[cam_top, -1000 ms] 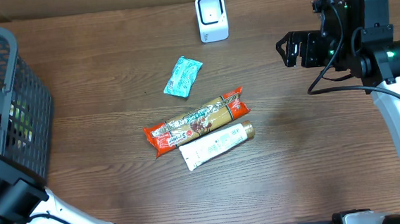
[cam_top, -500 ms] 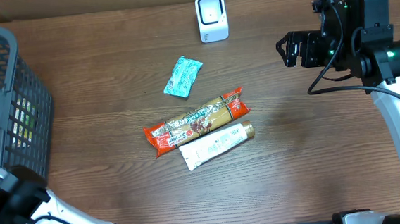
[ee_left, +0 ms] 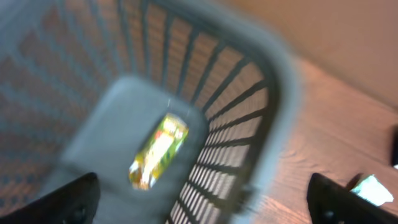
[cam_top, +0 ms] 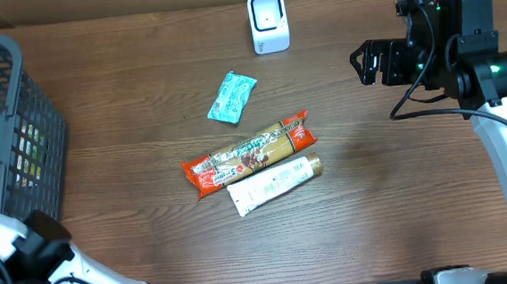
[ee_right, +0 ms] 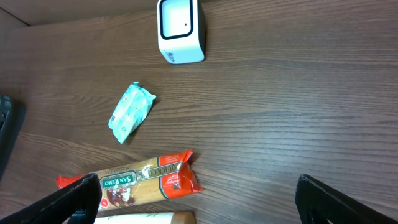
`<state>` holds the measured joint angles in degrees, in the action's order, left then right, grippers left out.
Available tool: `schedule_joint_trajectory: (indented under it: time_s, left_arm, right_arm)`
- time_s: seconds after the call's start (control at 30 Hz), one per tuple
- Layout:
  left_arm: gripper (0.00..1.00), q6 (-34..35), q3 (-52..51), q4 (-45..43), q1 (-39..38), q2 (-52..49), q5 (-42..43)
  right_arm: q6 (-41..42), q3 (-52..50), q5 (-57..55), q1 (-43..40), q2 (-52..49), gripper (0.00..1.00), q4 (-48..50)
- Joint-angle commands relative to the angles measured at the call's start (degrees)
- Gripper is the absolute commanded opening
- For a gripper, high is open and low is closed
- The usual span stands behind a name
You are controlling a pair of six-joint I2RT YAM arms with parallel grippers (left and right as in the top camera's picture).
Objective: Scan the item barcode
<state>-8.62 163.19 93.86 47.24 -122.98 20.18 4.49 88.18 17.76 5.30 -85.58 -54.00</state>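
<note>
Between items, by the look of it: 1 yellow-green packet (ee_left: 158,149) lying on the floor of the grey basket (cam_top: 44,148), directly under the left claw (ee_left: 208,199). Fingers of that claw spread wide, with nothing between them. Right claw (ee_right: 205,200) also fully open and empty, hovering over the right part of the surface (cam_top: 154,256), well apart from everything. In the middle of the surface: 3 items, namely a teal sachet (cam_top: 232,97), an orange-ended pasta packet (cam_top: 250,153), and a white tube (cam_top: 272,184) with a gold cap just beside the pasta packet, perhaps touching it. White barcode scanner (cam_top: 268,22) standing near the far edge. Next move, as a judgement: to reach down with the left claw and take the packet in the grey basket, then to turn its barcode toward the scanner face. Not possible to tell from here where the barcodes sit.
</note>
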Motion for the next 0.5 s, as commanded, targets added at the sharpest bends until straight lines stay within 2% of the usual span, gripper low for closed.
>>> schedule_joint_trajectory:
  time_s: [0.0,0.23,0.47]
  left_arm:
    - [0.99,2.6,-5.6,0.0,2.5,-4.7,-2.2]
    - [0.99,2.8,-14.2,-3.9,6.4,-6.9,-3.9]
    - [0.98,-11.1,-29.6,-14.4,4.0,-7.0,-0.9]
  right_arm:
    - [0.1,1.1,-0.1,0.2,0.3,1.00,0.3]
    - [0.1,1.1,-0.1,0.2,0.3,1.00,0.2]
    - [0.1,1.1,-0.1,0.2,0.2,1.00,0.6]
